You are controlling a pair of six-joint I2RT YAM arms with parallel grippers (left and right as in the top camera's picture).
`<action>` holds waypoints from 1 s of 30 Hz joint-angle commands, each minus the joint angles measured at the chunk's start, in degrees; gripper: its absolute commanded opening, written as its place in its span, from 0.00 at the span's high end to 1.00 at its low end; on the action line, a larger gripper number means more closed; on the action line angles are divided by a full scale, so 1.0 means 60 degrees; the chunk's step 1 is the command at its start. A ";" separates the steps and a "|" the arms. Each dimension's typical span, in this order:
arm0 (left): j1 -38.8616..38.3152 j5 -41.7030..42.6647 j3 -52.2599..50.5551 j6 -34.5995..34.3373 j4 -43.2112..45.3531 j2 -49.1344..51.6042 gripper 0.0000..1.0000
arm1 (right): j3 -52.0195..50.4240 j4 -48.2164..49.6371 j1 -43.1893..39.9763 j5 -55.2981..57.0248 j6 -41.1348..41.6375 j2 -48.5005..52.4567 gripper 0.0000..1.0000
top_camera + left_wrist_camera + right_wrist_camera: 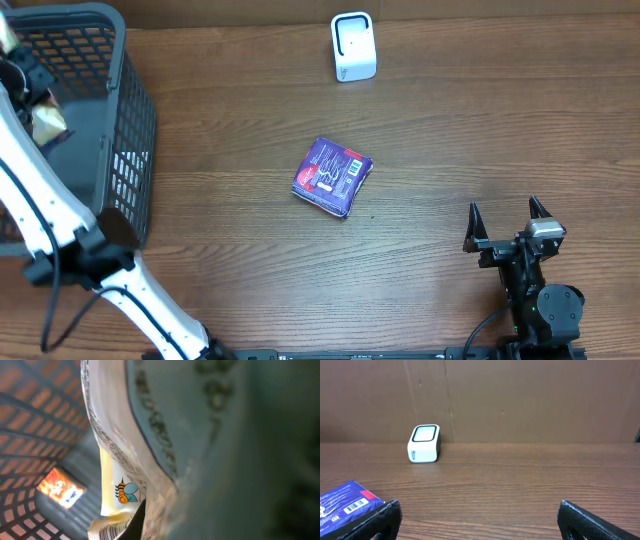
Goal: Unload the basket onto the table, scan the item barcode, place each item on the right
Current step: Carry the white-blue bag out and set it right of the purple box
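- Left claw (25, 85): fully closed, raised up over the grey basket (135, 130).
- Grip: clamped on a pale pouch (200, 435). The pouch fills the left wrist view so closely that the fingers themselves are hidden.
- Pouch markings: a small bee drawing and a strip of barcode show at its lower edge, directly below the claw's camera.
- Overhead view: the pouch (47, 122) shows as a gold-tinted patch touching the left claw, on the side towards the robot's base.
- Orange packet (62, 487): lies on the basket floor, beyond the held pouch and apart from it.
- Right claw (505, 218): jaws spread wide with nothing between them, sitting low over the wooden table (450, 120).
- Purple packet (345, 505): lies flat on the table, ahead of the right claw and to its left, barcode label facing up; it is not touched.
- Scanner (424, 443): a white box standing upright far ahead of the right claw, left of its centre line, well apart from both claws.
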 commanded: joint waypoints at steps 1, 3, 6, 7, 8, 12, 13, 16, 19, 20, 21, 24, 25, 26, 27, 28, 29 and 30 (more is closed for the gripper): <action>-0.0718 0.0441 0.0484 0.0149 -0.0044 -0.1643 0.96 | -0.0095 0.0051 -0.0066 0.0091 -0.0069 -0.0087 0.00; -0.1344 0.0612 0.0484 0.0146 -0.0044 -0.2178 0.96 | -0.0095 0.0055 -0.0066 0.0091 -0.0069 -0.0087 0.00; -0.2765 0.0820 0.0481 0.0153 -0.0044 -0.2626 0.96 | -0.0095 0.0055 -0.0066 0.0091 -0.0066 -0.0087 0.00; -0.3279 0.0907 0.0474 0.0149 -0.0044 -0.2648 0.96 | -0.0095 0.0055 -0.0066 0.0091 -0.0069 -0.0087 0.00; -0.3810 0.0991 0.0470 0.0149 -0.0044 -0.2645 0.96 | -0.0095 0.0055 -0.0066 0.0091 -0.0069 -0.0087 0.00; -0.6091 0.1078 -0.0073 -0.0058 -0.0044 -0.2375 0.96 | -0.0095 0.0055 -0.0066 0.0091 -0.0069 -0.0087 0.00; -0.6553 0.1075 -0.0339 -0.0171 -0.0044 -0.2280 0.96 | -0.0095 0.0055 -0.0066 0.0091 -0.0069 -0.0087 0.00; -0.7934 0.1075 -0.1355 -0.0681 -0.0011 -0.1843 0.96 | -0.0095 0.0051 -0.0066 0.0091 -0.0069 -0.0087 0.00; -0.8994 0.1035 -0.2237 -0.0871 0.0178 -0.1169 0.96 | -0.0095 0.0051 -0.0066 0.0091 -0.0069 -0.0087 0.00; -0.9326 0.1035 -0.2517 -0.0918 0.0310 -0.0878 0.96 | -0.0095 0.0055 -0.0066 0.0091 -0.0069 -0.0087 0.00; -0.9635 0.1038 -0.2761 -0.1042 0.0448 -0.0535 0.96 | -0.0095 0.0051 -0.0066 0.0091 -0.0069 -0.0087 0.00; -1.0309 0.1042 -0.3133 -0.1290 0.0827 0.0412 0.96 | -0.0095 0.0055 -0.0066 0.0091 -0.0066 -0.0087 0.00; -1.0488 0.1045 -0.3155 -0.1377 0.0922 0.0721 0.96 | -0.0095 0.0055 -0.0066 0.0091 -0.0069 -0.0087 0.00; -1.0684 0.1060 -0.3158 -0.1545 0.1053 0.1086 0.96 | -0.0095 0.0055 -0.0066 0.0091 -0.0069 -0.0087 0.00; -1.0830 0.1089 -0.3158 -0.1672 0.1188 0.1359 0.96 | -0.0095 0.0055 -0.0066 0.0091 -0.0069 -0.0087 0.00; -1.0979 0.1144 -0.3158 -0.1814 0.1359 0.1665 0.96 | -0.0098 0.0051 -0.0066 0.0091 -0.0069 -0.0087 0.00; -1.1092 0.1217 -0.3158 -0.1912 0.1501 0.1876 0.96 | -0.0095 0.0055 -0.0066 0.0091 -0.0069 -0.0087 0.00; -1.1213 0.1351 -0.3158 -0.1974 0.1694 0.2102 0.96 | -0.0095 0.0055 -0.0066 0.0091 -0.0069 -0.0087 0.00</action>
